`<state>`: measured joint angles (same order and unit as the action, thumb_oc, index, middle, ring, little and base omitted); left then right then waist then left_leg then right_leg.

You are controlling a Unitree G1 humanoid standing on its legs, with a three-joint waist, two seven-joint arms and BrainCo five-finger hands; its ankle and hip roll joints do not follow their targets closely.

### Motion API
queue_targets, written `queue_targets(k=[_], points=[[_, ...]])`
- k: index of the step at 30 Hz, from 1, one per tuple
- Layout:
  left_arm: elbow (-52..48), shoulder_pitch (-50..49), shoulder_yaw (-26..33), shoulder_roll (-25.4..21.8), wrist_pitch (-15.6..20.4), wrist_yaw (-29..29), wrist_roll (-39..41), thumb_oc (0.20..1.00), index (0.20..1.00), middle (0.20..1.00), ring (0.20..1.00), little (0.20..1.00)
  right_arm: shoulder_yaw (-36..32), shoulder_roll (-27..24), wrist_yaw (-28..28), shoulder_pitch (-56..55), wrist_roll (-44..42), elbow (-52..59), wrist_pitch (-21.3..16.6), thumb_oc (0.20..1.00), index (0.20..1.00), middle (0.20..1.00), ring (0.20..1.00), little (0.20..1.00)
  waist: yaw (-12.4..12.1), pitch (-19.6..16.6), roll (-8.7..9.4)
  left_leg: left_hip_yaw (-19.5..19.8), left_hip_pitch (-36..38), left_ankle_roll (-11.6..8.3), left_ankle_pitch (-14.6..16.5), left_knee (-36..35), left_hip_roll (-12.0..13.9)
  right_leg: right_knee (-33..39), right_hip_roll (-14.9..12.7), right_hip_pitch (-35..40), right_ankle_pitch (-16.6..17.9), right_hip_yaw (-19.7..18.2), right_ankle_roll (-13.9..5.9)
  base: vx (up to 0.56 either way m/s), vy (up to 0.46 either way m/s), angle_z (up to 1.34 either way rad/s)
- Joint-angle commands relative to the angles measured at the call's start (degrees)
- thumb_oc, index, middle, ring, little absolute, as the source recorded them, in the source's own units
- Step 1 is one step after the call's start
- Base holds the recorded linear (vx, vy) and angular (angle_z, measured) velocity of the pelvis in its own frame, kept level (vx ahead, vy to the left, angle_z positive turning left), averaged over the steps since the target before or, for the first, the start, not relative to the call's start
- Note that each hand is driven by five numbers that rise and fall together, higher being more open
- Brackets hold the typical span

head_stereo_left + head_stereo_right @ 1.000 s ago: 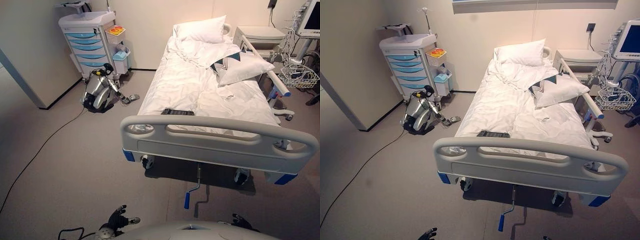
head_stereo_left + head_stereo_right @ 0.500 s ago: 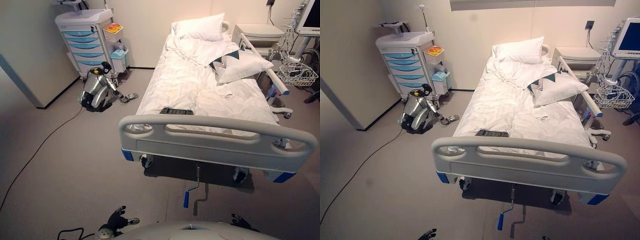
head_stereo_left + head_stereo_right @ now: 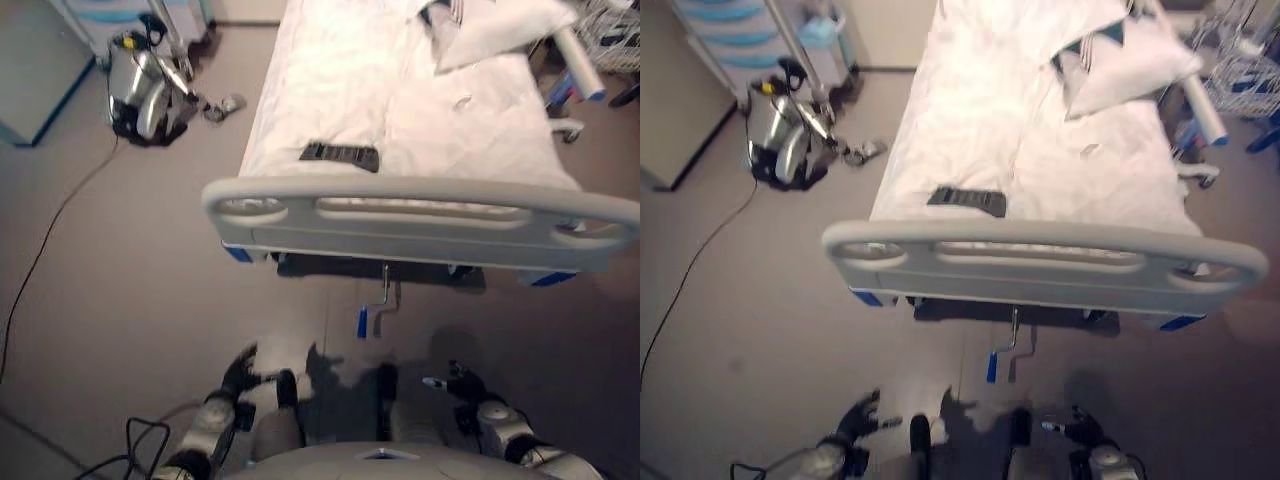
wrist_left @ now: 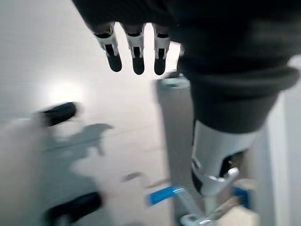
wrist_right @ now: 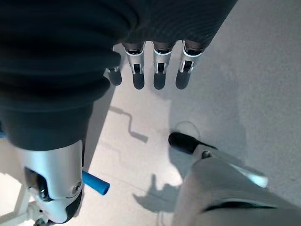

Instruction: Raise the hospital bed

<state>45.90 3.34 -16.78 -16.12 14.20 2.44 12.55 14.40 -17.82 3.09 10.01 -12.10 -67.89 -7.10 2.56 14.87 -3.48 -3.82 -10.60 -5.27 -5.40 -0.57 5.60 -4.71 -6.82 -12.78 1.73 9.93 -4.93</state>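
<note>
Blue-gripped steel crank [image 3: 372, 310] hangs under the bed's moulded grey footboard [image 3: 420, 212], untouched. My left hand [image 3: 240, 372] and right hand [image 3: 455, 380] hang low, fingers relaxed, empty. View has tilted down since before.

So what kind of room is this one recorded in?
Most likely a hospital room or a mock ward: a wheeled bed with white sheets, a footboard, a blue-handled crank beneath it, and side rail.

Rumpled white cloth sheets [image 3: 400, 110] cover the hospital bed, whose smooth grey plastic footboard [image 3: 420, 225] stands above a metal crank [image 3: 383, 300] with blue plastic grip, over matt flooring [image 3: 120, 290].
</note>
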Motion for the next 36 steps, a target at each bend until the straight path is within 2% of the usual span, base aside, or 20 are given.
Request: queue_targets(k=[1, 3, 6, 9, 17, 27, 36], points=[[-14.66, 5.37, -1.35, -6.28, 3.81, -2.55, 6.32, 1.000, 1.000, 1.000, 1.000, 1.000, 1.06, -1.19, 1.93, 7.29, -3.93, 2.02, -1.39, 1.000, 1.000, 1.000, 1.000, 1.000, 0.02, 4.12, 0.99, 1.34, -4.80, 1.88, 3.03, 5.15, -4.17, -4.35, -2.29, -6.74, 0.56, -0.98, -4.23, -0.18, -0.044, 0.13], [-18.10, 6.88, -2.54, -7.91, 3.87, -3.35, 7.47, 1.000, 1.000, 1.000, 1.000, 1.000, 1.50, -1.47, 2.12, 8.89, -4.58, 2.31, -1.55, 1.000, 1.000, 1.000, 1.000, 1.000, 0.24, 5.10, 0.49, 1.61, -6.83, 1.68, 2.46, 5.49, -4.38, -4.41, -2.29, -8.32, 0.94, -0.96, -4.06, -0.14, -0.031, 0.14], [-29.07, 12.11, -5.08, -12.28, 3.82, -4.04, 8.07, 1.000, 1.000, 1.000, 1.000, 1.000, 3.50, -2.10, 2.32, 14.02, -5.26, 4.02, -1.65, 1.000, 1.000, 1.000, 1.000, 1.000, 0.58, 7.81, -1.27, 2.35, -12.13, 1.31, 0.94, 5.97, -4.20, -5.47, -2.13, -13.86, 1.50, -0.96, -3.46, -0.14, -0.035, 0.14], [-36.78, 13.87, -5.77, -14.34, 4.13, -4.05, 9.33, 1.000, 1.000, 1.000, 1.000, 1.000, 3.06, -1.85, 2.48, 17.46, -9.42, 4.66, -2.21, 1.000, 1.000, 1.000, 1.000, 1.000, 0.41, 10.02, -2.08, 2.94, -16.35, 1.18, 0.32, 7.15, -4.13, -6.63, -1.84, -18.07, 1.95, -1.39, -3.08, -0.10, -0.026, 0.04], [-51.92, 17.38, -7.15, -19.14, 4.54, -4.44, 12.24, 1.000, 1.000, 1.000, 1.000, 1.000, 7.65, -1.90, 2.16, 25.69, -12.60, 8.83, -2.46, 1.000, 1.000, 1.000, 1.000, 1.000, 0.52, 14.91, -2.57, 3.30, -25.54, 0.96, 0.49, 11.59, -4.06, -10.37, -1.77, -26.95, 2.03, -2.66, -2.62, -0.07, -0.020, 0.03], [-63.49, 20.86, -5.47, -22.81, 5.67, -1.74, 13.80, 1.000, 1.000, 1.000, 1.000, 1.000, 10.32, -1.71, 1.46, 32.84, -18.93, 12.27, -2.44, 1.000, 1.000, 1.000, 1.000, 1.000, 0.39, 14.92, -2.35, 3.04, -37.87, 0.89, 2.53, 18.57, -4.37, -14.21, -1.81, -37.40, 1.88, -3.70, -2.08, 0.00, 0.005, 0.03], [-69.00, 21.41, -4.45, -24.23, 6.14, -0.78, 14.17, 1.000, 1.000, 1.000, 1.000, 1.000, 9.81, -1.54, -0.51, 36.35, -29.50, 16.04, -3.31, 1.000, 1.000, 1.000, 1.000, 1.000, -0.31, 14.92, -2.07, 2.93, -42.82, 1.01, 3.28, 19.92, -4.59, -14.51, -2.11, -41.85, 2.05, -3.91, -2.17, 0.01, 0.008, 0.02]])
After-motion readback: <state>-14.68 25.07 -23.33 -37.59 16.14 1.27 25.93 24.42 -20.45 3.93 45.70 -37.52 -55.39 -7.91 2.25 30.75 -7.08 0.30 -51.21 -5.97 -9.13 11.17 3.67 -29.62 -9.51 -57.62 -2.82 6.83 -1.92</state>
